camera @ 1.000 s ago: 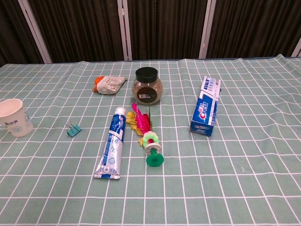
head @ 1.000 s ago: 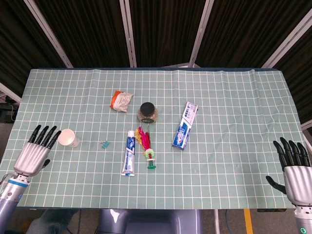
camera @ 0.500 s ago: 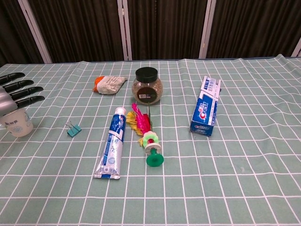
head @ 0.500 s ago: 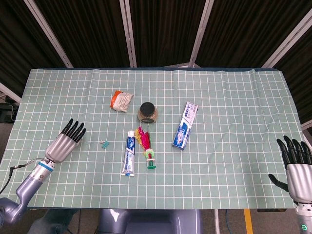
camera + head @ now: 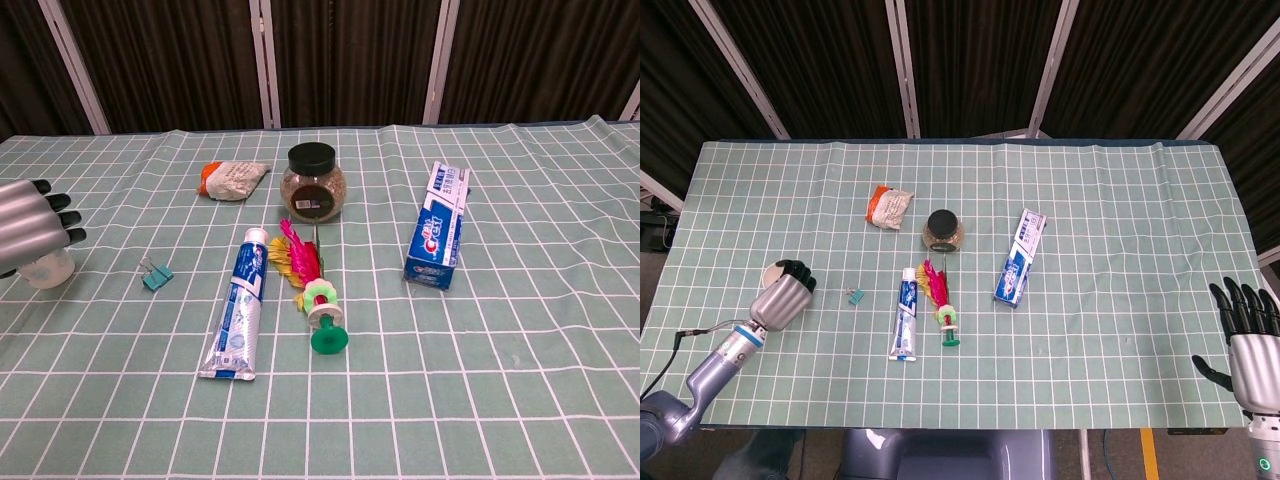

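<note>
The left hand (image 5: pixel 786 293) is on the paper cup (image 5: pixel 47 268) at the left side of the table (image 5: pixel 1120 200). Its fingers curl around the side of the cup, but the pictures do not show clearly if they grasp it. A small clip (image 5: pixel 854 295) lies near this hand. The right hand (image 5: pixel 1250 340) is at the right edge of the table, well apart from everything, with fingers spread and holding nothing. In the middle lie a toothpaste tube (image 5: pixel 904 313), a feather toy (image 5: pixel 939 300), a jar (image 5: pixel 942 229), a toothpaste box (image 5: pixel 1020 257) and a snack packet (image 5: pixel 888 206).
</note>
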### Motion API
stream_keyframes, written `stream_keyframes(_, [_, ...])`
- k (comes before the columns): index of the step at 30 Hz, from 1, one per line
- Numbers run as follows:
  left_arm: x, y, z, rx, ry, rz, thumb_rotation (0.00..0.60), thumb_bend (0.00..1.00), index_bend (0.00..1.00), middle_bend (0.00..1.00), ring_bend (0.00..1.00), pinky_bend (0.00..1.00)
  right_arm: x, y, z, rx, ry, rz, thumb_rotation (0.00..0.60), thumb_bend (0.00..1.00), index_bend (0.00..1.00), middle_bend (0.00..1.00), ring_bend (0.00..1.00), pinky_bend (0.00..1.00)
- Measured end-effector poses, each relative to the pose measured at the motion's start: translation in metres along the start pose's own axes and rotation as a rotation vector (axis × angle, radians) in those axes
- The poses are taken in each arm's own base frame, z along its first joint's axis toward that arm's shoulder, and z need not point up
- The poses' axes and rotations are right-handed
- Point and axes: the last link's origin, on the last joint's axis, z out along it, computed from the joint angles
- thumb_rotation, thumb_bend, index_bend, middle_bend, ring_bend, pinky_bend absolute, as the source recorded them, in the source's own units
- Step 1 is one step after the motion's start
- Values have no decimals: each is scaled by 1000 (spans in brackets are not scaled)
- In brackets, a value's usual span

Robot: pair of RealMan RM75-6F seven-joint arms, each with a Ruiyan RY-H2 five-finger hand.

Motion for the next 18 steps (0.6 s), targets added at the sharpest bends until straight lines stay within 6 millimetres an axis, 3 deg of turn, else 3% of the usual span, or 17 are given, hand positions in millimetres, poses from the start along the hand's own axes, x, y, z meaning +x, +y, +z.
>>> stream_keyframes(9, [18,-14,-4,88,41,-292,600,0,505,422,371,479,0,0,0,0,-1,6,600,0,0,0,0,0])
stream_keyframes(18, [33,-35,-21,93,21,-1025,600,0,499,418,369,479,-1,-1,-1,6,-8,4,600,0,0,0,0,0])
